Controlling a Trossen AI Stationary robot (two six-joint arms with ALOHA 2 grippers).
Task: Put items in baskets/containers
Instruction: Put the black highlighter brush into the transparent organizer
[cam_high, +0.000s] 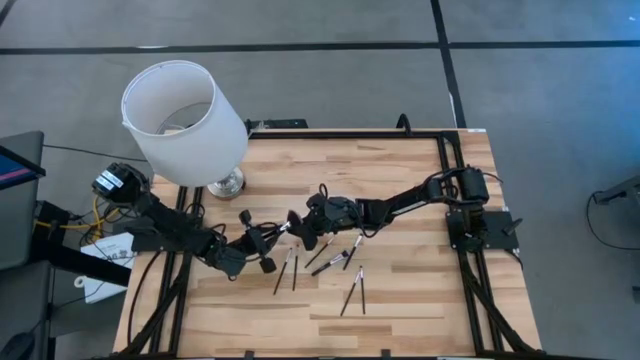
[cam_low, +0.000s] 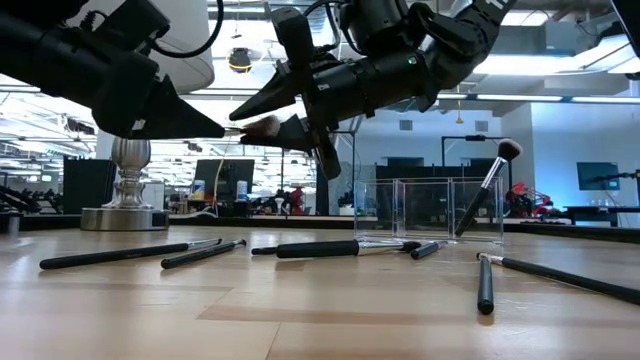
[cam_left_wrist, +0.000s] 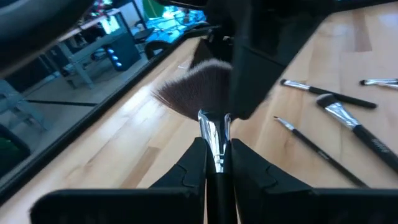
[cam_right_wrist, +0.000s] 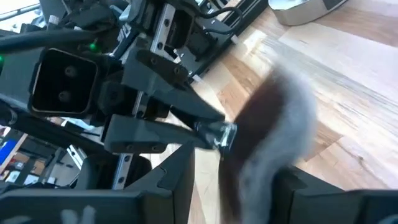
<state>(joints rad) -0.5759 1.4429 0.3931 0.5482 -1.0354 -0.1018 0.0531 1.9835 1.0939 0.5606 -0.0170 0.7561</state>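
Note:
My left gripper (cam_left_wrist: 216, 163) is shut on a makeup brush with a wide fluffy head (cam_left_wrist: 196, 87), held in the air over the table's middle (cam_high: 283, 231). My right gripper (cam_right_wrist: 239, 186) is open, and its fingers stand on either side of that fluffy head (cam_right_wrist: 273, 130). Several thin black brushes (cam_high: 330, 262) lie flat on the wood. The small clear tray (cam_low: 430, 210) stands farther back. A brush (cam_low: 488, 182) leans inside it, head up. My left gripper pinches the brush between its two fingers at the silver ferrule (cam_left_wrist: 216, 140), just behind the bristles. The brush lies along the fingers, its head pointing forward past their tips. It is lifted clear and about level. My right gripper: I cannot tell whether its fingers touch the bristles.
A big white lampshade (cam_high: 185, 118) on a metal base (cam_low: 125, 212) stands at the table's far left. Loose brushes (cam_low: 130, 255) (cam_low: 485, 285) lie across the near middle. Bare wood (cam_high: 420, 300) is free at the near right.

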